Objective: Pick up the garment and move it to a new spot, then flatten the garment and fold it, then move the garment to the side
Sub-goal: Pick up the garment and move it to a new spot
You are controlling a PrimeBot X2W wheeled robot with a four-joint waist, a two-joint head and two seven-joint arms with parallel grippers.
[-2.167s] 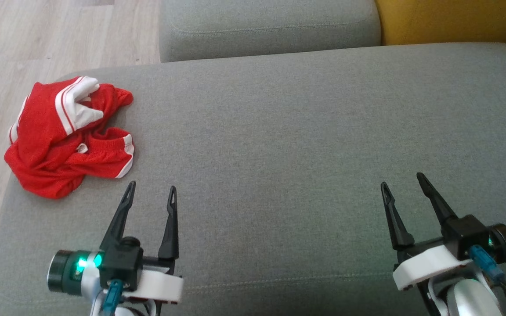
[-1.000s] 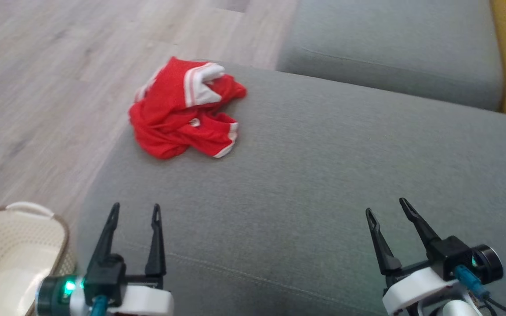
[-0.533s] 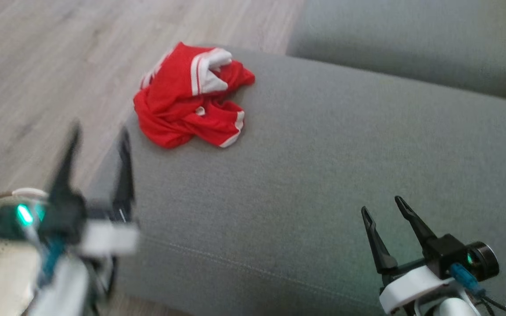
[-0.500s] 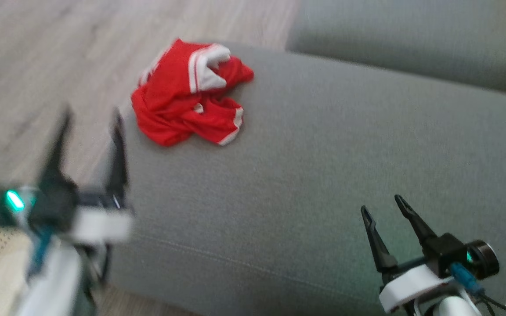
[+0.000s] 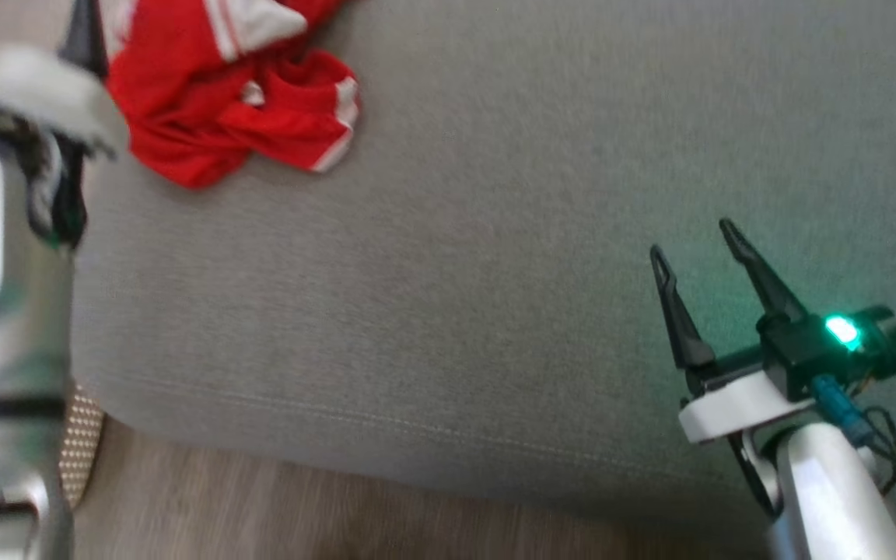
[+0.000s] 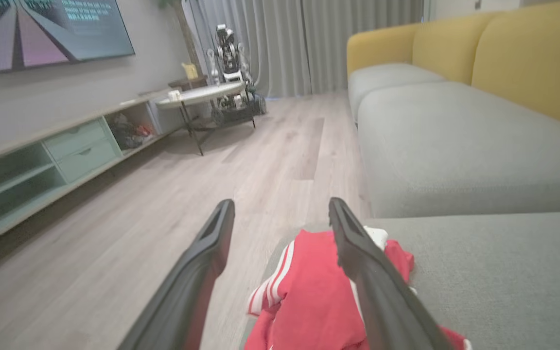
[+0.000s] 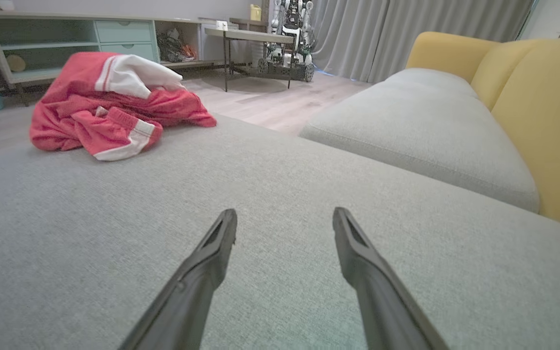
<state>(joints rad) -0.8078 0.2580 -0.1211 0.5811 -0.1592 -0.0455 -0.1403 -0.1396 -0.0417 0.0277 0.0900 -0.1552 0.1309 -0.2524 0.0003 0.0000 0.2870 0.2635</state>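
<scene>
Left pincer [image 6: 281, 204] moved forward, garment [image 6: 309, 296] close ahead

From where I stand, no word can be read. The wall screen [image 6: 42, 26], seen in the left wrist view, carries a few lines of pale lettering near its upper right corner, too small and blurred to make out.
</scene>
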